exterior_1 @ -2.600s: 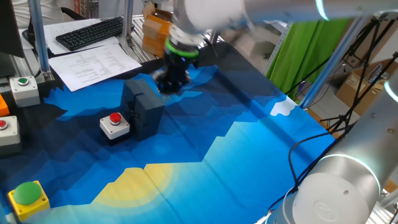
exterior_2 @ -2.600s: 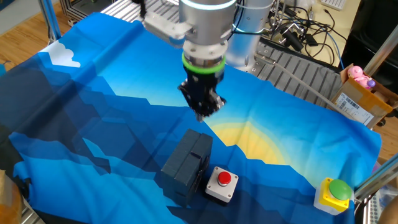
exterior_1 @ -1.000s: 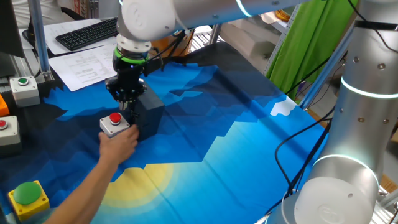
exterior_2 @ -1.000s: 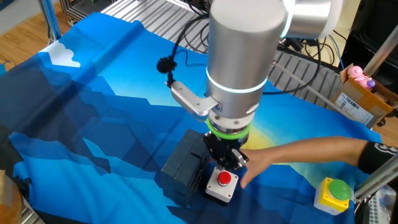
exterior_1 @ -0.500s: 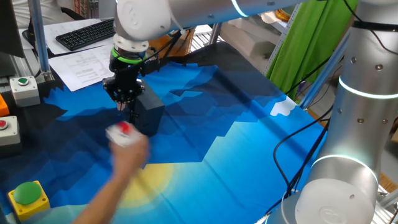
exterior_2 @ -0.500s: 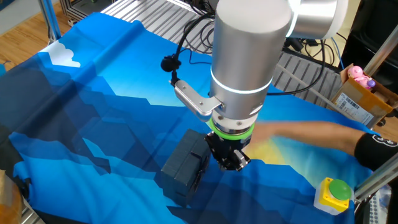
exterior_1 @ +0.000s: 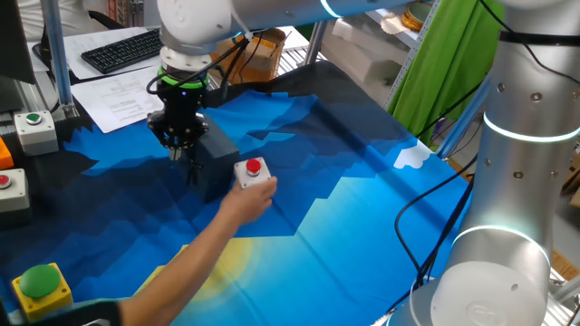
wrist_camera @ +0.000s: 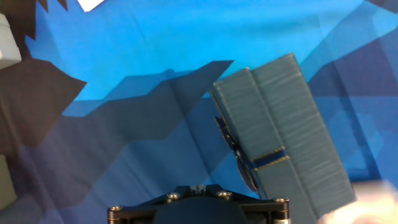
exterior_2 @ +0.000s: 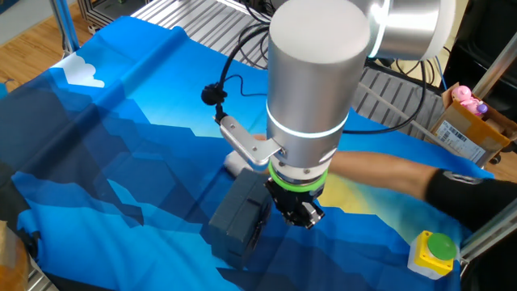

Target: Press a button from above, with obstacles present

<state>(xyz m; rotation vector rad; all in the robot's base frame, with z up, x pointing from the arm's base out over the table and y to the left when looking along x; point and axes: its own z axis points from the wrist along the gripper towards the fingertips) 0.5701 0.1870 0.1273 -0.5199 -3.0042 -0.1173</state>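
The button (exterior_1: 254, 167), red on a small white box, is lifted off the cloth in a person's hand (exterior_1: 243, 199), just right of the dark block (exterior_1: 213, 161). In the other fixed view only a white edge of the box (exterior_2: 233, 162) shows behind the robot arm. My gripper (exterior_1: 190, 167) hangs over the block's left edge, pointing down; its tip (exterior_2: 300, 215) is beside the block (exterior_2: 241, 217). The hand view shows the block (wrist_camera: 283, 137) to the right below me, and no fingertips. No view shows a gap or contact between the fingers.
The person's arm (exterior_1: 172, 272) reaches in across the blue cloth from the front, and it also shows in the other fixed view (exterior_2: 396, 174). A green button on a yellow box (exterior_1: 38, 282) stands at the table corner. Grey button boxes (exterior_1: 34, 129), papers and a keyboard (exterior_1: 131, 47) lie at the far left.
The hand has picked up the button box and carried it from the block's left side to its right side. My gripper has drifted left and down, toward where the button stood.
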